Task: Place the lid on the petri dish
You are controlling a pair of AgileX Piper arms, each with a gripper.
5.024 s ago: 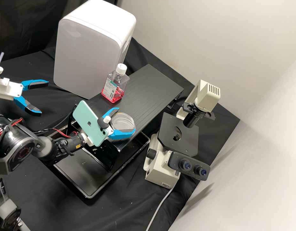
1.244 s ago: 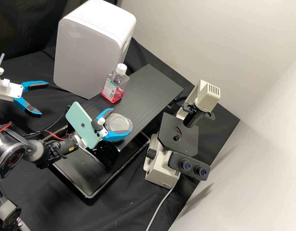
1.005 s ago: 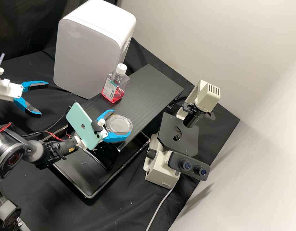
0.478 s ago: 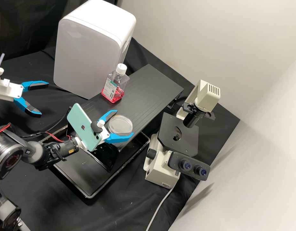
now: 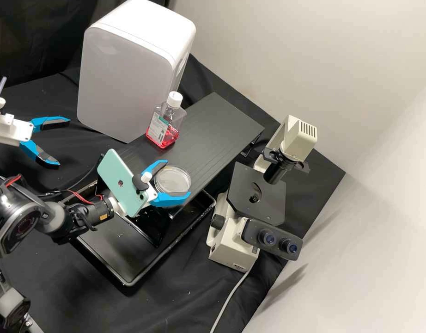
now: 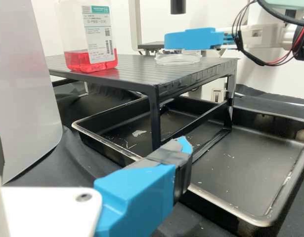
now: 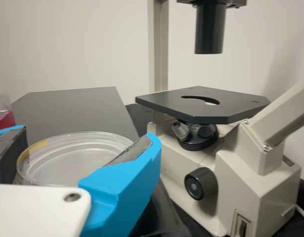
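Petri dish on raised shelf, between the fingers of the right gripper

Lid appears seated on the dish; fingers one each side of the rim, contact cannot be judged; to leave it, retract level and straight back with fingers wide, so that no pad clips the rim or drags the dish along the ribbed shelf; left gripper fingers apart, well clear of the dish, above the black-clothed desk; flask beyond the right fingertips; tray under the shelf; microscope alongside; pale wall behind.
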